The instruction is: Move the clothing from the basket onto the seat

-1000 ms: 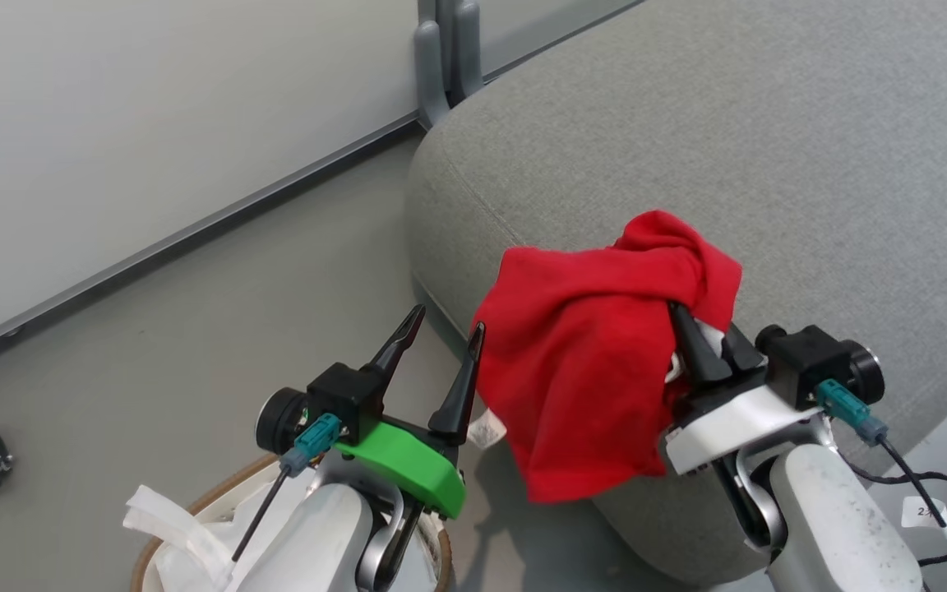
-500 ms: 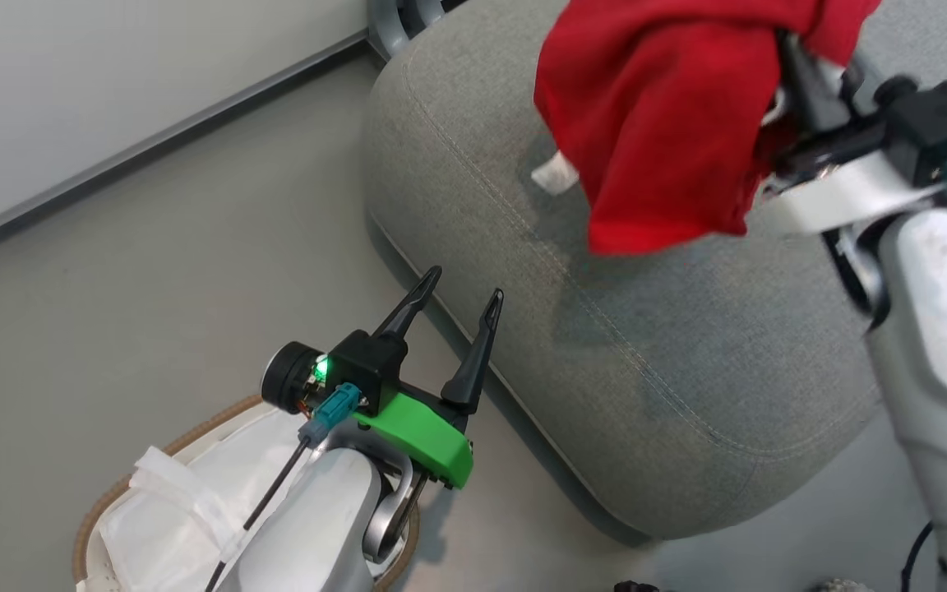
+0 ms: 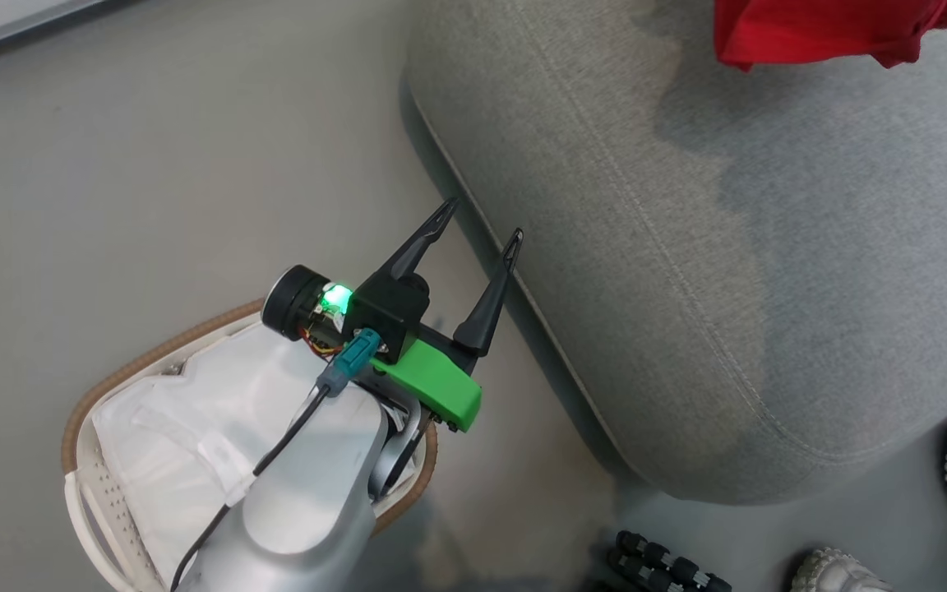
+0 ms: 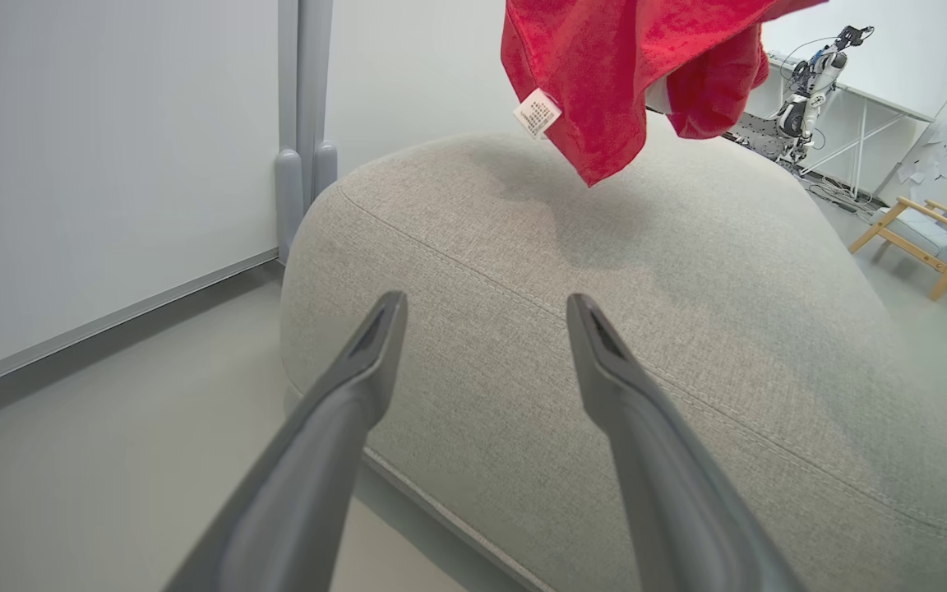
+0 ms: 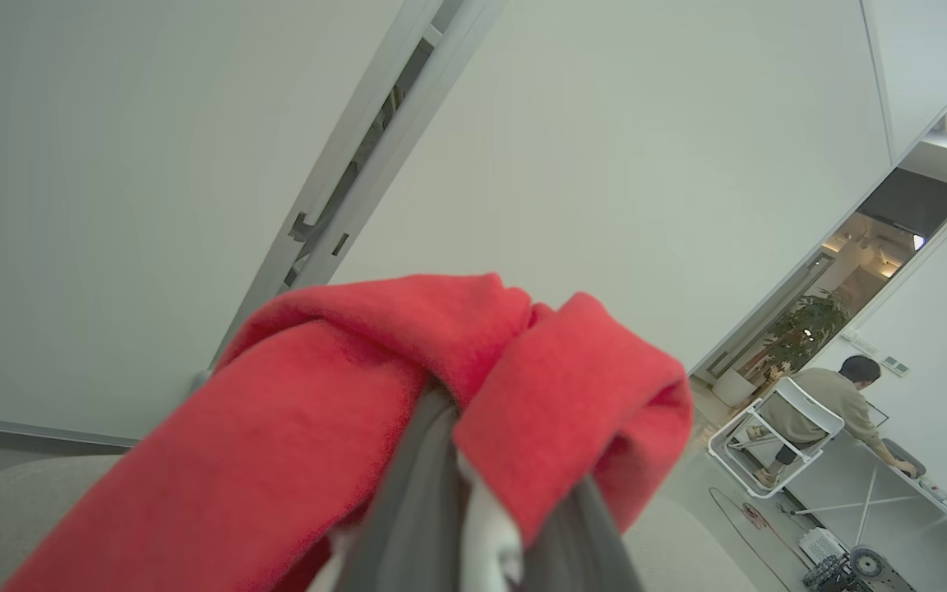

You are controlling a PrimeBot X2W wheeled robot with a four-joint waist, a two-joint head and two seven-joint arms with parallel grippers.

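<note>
The right end effector [image 5: 482, 493] was closed on the clothing [image 5: 317, 411], its two fingers buried in red folds with a strip of white fabric pinched between them. The left end effector [image 3: 483, 220] was open and empty, its fingers spread above the floor just beside the seat [image 3: 728, 247], past the far rim of the basket [image 3: 112, 386].

In the left wrist view the clothing [image 4: 605, 74] hung in the air above the seat [image 4: 605, 329], clear of it, with a shadow on the cushion underneath and a white label [image 4: 536, 113] dangling from one edge.

The clothing looked light, soft and limp. It drooped freely from a single pinch and would probably collapse into a heap once let go. It seemed neither fragile nor slippery. A bunched fold, as held here, seemed the surest place to grip it.

The fingertips were hidden under the fabric, so how much cloth they held could not be told. The head view cut the clothing [image 3: 810, 33] off at the top edge. The left forearm covered part of the basket, where a white liner [image 3: 194, 411] lay.
</note>
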